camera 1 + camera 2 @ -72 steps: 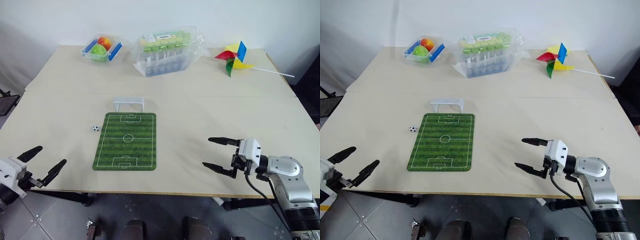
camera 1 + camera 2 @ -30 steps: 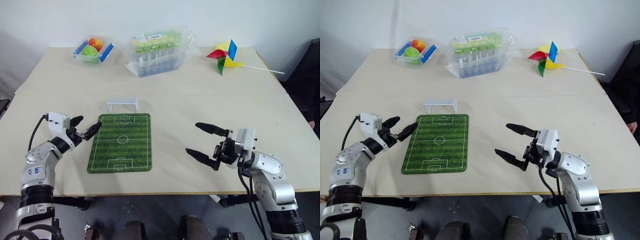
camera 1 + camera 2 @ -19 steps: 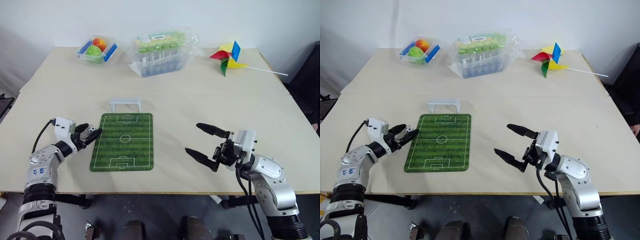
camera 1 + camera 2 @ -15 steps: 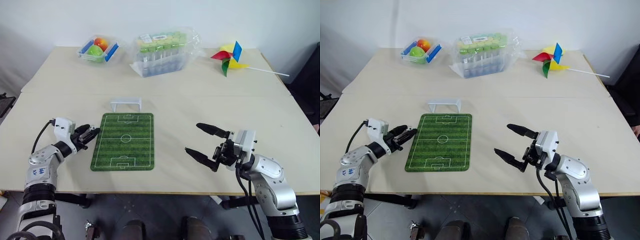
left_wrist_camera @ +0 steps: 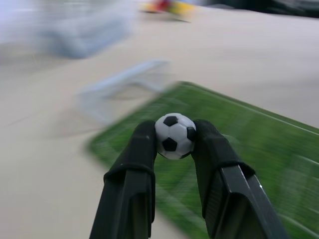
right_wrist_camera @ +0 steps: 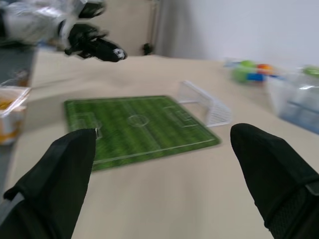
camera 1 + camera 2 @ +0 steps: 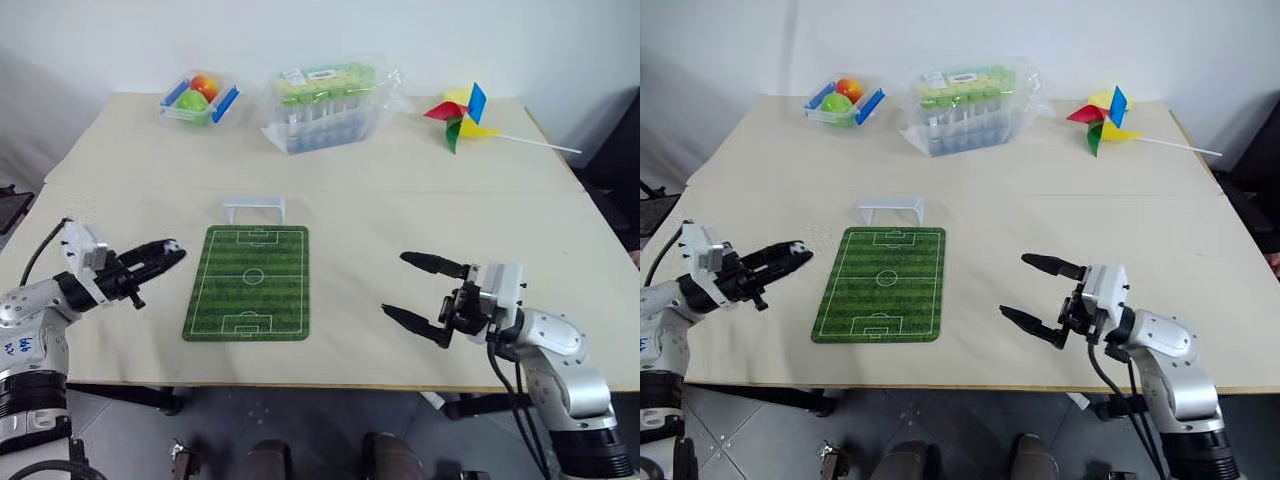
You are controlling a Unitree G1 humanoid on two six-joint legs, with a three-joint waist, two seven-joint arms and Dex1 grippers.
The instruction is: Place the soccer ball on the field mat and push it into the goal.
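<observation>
We see the left gripper point(image 5: 173, 144) pinching the tiny white-and-black soccer ball point(image 5: 175, 136) above the counter point(image 7: 400, 200).
A clear plastic tub point(image 7: 199, 100) holds red and green balls; our left arm reaches level beside the striped green field mat point(image 7: 249, 282); the right gripper point(image 7: 422, 297) is spread.

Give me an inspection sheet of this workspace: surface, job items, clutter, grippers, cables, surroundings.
Surface: beige table, a seam running across it.
Job's things: tiny white and black soccer ball pinched in the left gripper, off the green striped field mat; white plastic goal at the mat's far end.
Clutter: clear bin of red and green balls, clear plastic pack of green-capped tubes, multicoloured pinwheel.
Grippers: left shut on ball; right gripper open, holding nothing.
Cables: black cable at each wrist.
Surroundings: white wall.
</observation>
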